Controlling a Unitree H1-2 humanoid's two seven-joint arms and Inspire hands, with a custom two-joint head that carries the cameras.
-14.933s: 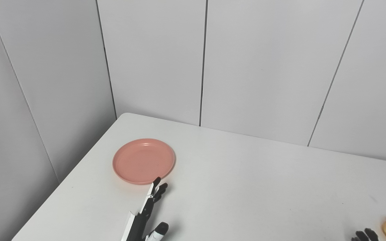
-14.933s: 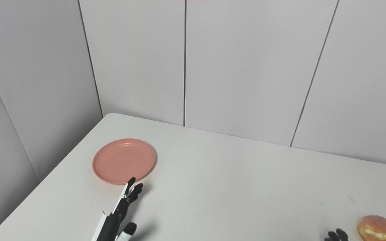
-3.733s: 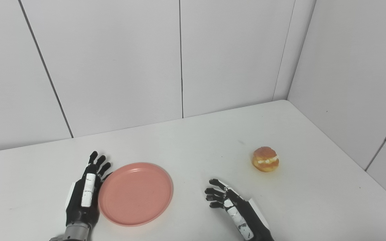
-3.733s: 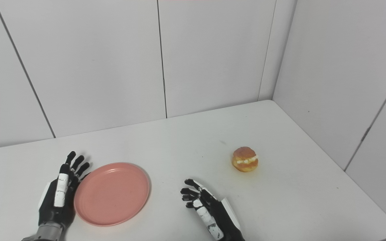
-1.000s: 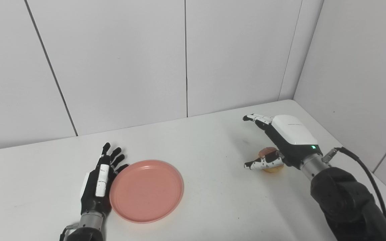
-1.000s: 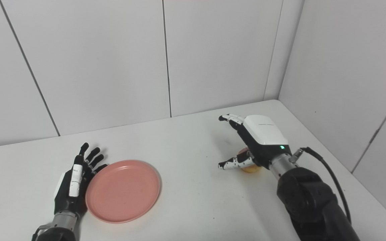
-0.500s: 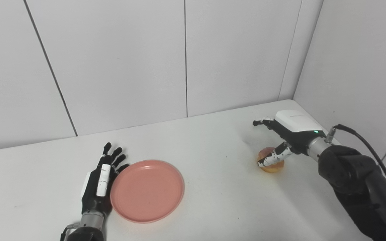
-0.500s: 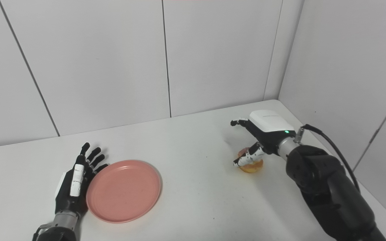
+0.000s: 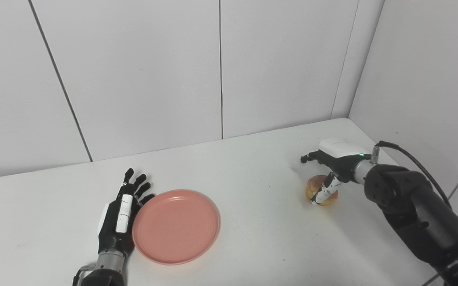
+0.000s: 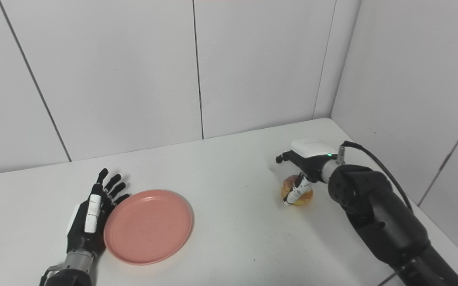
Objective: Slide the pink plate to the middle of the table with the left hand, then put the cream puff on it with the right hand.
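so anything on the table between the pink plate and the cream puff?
Nothing: both eye views show bare white table between the pink plate and the cream puff, apart from a few tiny dark specks.

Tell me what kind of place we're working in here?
Likely a lab test booth: a bare white table boxed in by plain white wall panels, holding only a pink plate and a cream puff.

Bare test booth: white wall panels (image 9: 153,71), white table (image 9: 253,238)
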